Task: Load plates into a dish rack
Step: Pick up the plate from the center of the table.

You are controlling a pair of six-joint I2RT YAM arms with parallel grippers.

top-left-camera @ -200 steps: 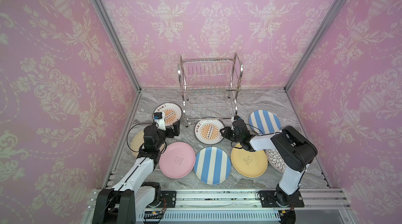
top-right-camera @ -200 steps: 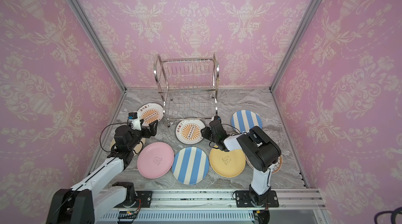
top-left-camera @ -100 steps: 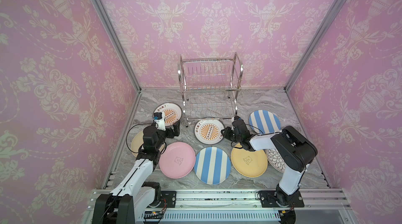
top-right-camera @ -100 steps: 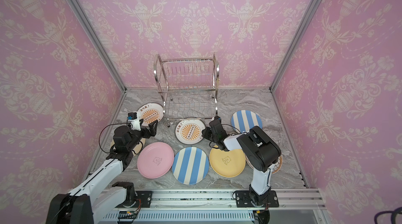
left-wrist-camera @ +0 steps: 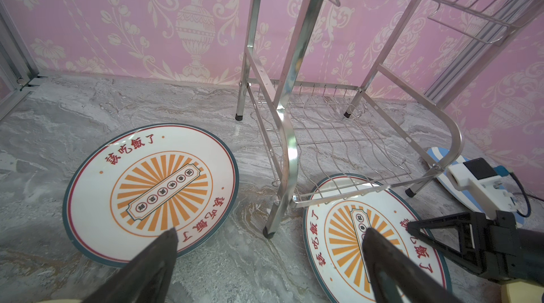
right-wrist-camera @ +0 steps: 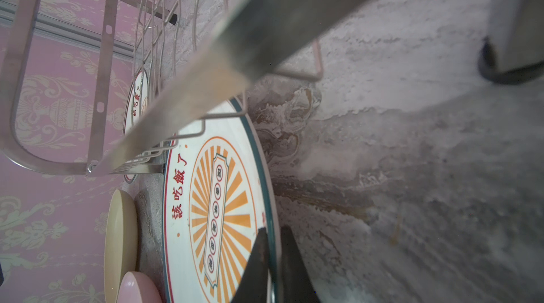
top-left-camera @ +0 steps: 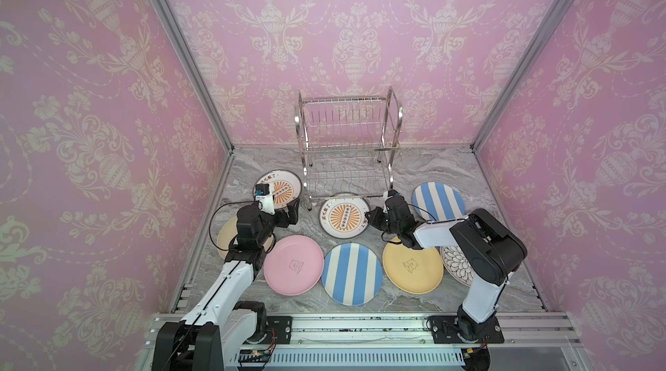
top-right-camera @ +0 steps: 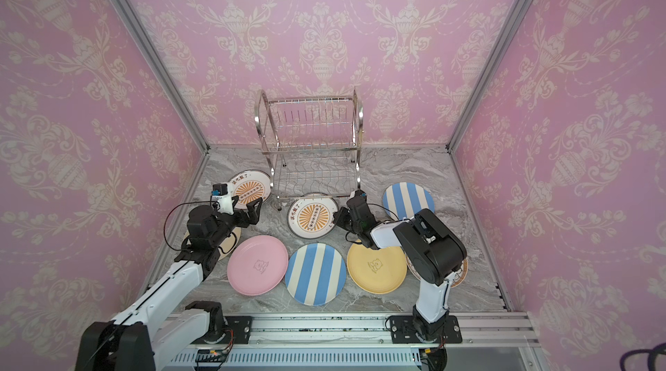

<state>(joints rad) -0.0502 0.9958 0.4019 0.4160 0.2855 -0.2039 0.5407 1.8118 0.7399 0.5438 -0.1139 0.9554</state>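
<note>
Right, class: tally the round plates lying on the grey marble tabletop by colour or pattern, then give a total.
Blue-and-white striped round plates: 2
White round plates with orange sunburst: 2
Pink round plate: 1
Yellow round plate: 1
Cream round plate: 1
White round plate with black petals: 1
Total: 8

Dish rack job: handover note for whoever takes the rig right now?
Right gripper: jaws shut on the rim of the middle sunburst plate, whose far edge lies under the dish rack front.
Left gripper: open, empty, above the table between that plate and the other sunburst plate.
Also flat on the table: pink plate, yellow plate, cream plate, black-petal plate, near striped plate, far striped plate.
Done: nothing racked.
Left: all eight plates.
</note>
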